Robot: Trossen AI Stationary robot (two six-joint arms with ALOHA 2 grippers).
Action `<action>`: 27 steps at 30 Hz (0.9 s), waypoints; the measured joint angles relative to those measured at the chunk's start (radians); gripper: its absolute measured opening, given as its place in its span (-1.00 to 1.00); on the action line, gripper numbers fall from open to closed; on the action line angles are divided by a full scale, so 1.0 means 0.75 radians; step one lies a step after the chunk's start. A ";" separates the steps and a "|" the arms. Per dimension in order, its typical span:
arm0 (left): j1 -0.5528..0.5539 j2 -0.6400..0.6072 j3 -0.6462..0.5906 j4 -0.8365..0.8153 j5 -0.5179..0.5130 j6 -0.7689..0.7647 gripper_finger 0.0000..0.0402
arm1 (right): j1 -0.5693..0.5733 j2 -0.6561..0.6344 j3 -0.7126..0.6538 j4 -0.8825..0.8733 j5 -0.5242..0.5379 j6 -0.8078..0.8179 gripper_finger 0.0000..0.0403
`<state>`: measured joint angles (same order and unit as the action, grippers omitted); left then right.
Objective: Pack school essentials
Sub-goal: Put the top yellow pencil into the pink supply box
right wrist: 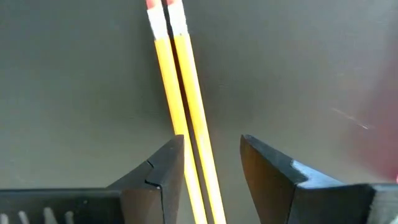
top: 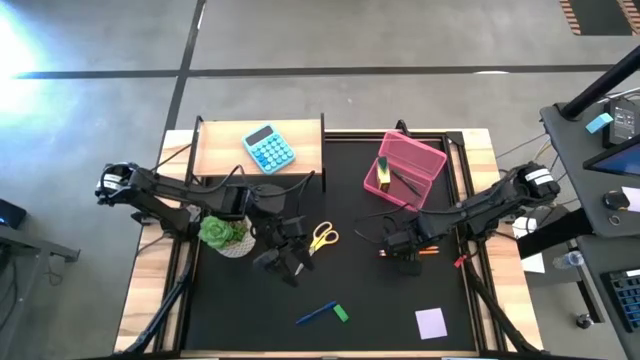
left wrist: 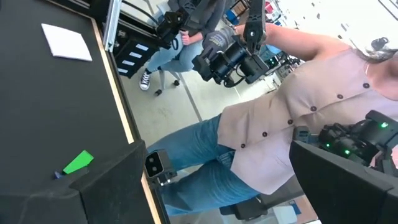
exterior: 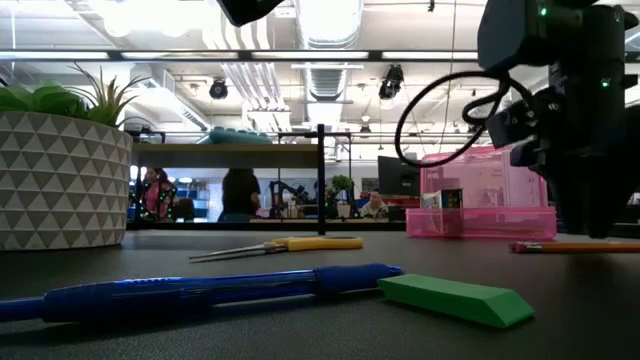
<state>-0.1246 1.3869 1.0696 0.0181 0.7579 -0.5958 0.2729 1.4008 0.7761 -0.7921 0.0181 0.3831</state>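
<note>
Right gripper: your right gripper (right wrist: 208, 168) hangs straight down over the two pencils (right wrist: 183, 112), its fingers part-open and astride them. From the wrist view you can tell the pads are not gripping them yet, so treat nothing as held.
Pencils: they lie side by side on the black mat (top: 400, 320), running lengthwise through the gap between the fingers, eraser ends pointing away from the wrist. In the low view the pencils (exterior: 575, 246) rest flat on the mat, not lifted.
Why this pose: straddling both pencils across their width probably lets one closing take the pair together.
Pink case: the open pink case (top: 403, 168) sits just beyond this gripper, already holding a small yellow box (top: 383, 167); likely the pencils' destination.
Left gripper: your left gripper (top: 290, 262) waits wide open and empty, the scissors (top: 322, 237) just beside it.
Still loose: blue pen (top: 316, 315), green eraser (top: 340, 313) and lilac note pad (top: 431, 322) lie nearer the table's front edge, apart from both grippers.
</note>
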 joint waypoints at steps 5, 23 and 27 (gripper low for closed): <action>0.000 0.000 -0.003 0.025 0.023 0.000 0.89 | 0.000 0.052 0.004 0.005 -0.005 -0.023 -0.28; 0.001 0.003 -0.025 0.303 0.255 -0.035 0.89 | -0.001 0.021 -0.003 0.040 0.017 0.024 -0.47; 0.001 0.003 -0.033 0.303 0.255 -0.035 0.89 | -0.001 -0.012 -0.004 0.048 0.022 0.037 -0.51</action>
<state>-0.1238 1.3888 1.0447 0.2451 0.9489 -0.6220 0.2722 1.3919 0.7734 -0.7560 0.0345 0.4108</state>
